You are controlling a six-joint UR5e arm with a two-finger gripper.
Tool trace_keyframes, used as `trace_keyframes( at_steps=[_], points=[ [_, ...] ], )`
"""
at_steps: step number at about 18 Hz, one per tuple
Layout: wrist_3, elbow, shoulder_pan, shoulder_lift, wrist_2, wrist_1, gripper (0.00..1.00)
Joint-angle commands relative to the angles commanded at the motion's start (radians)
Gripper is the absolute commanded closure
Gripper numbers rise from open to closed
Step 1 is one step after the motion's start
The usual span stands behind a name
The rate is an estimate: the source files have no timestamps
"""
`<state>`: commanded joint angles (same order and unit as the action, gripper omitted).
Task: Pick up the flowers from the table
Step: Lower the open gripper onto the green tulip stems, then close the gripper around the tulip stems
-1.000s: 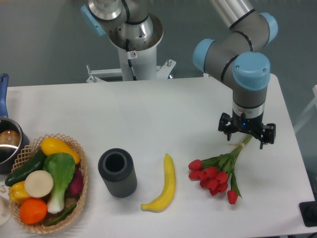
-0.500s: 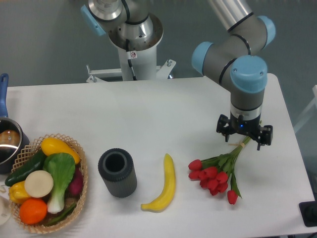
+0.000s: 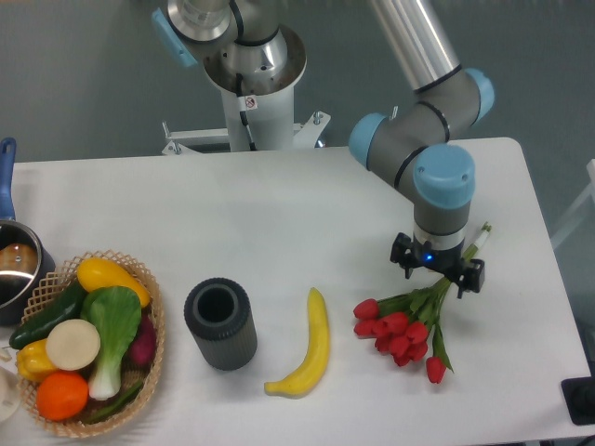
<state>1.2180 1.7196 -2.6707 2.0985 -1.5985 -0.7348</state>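
Observation:
The flowers, a tied bunch of red closed tulips with green stems, lie on the white table at the front right, heads toward the front, stem ends pointing back right. My gripper points straight down over the stems, just behind the blooms. Its jaws look spread to either side of the stems, and the fingertips show below the wrist. The stem tips stick out beyond the gripper.
A yellow banana lies left of the flowers. A dark grey cylinder cup stands further left. A wicker basket of vegetables sits at the front left, with a pot behind it. The robot base is at the back.
The gripper has moved left and down along the stems toward the blooms, from over the stem ends to over the stems' middle. The flowers have not moved.

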Motion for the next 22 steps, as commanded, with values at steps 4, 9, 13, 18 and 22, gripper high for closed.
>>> trace_keyframes(
  at_steps=[4,9,13,18,22],
  points=[
    [-0.002,-0.006,0.003,0.014,0.017,0.003,0.00],
    [-0.014,-0.015,0.006,0.018,0.022,0.003,0.98],
    [-0.061,-0.026,0.006,0.011,0.020,0.003,1.00],
    [-0.067,-0.052,-0.003,-0.037,0.019,-0.003,1.00],
    [-0.066,-0.089,-0.034,-0.083,0.017,-0.032,1.00]
  ],
)
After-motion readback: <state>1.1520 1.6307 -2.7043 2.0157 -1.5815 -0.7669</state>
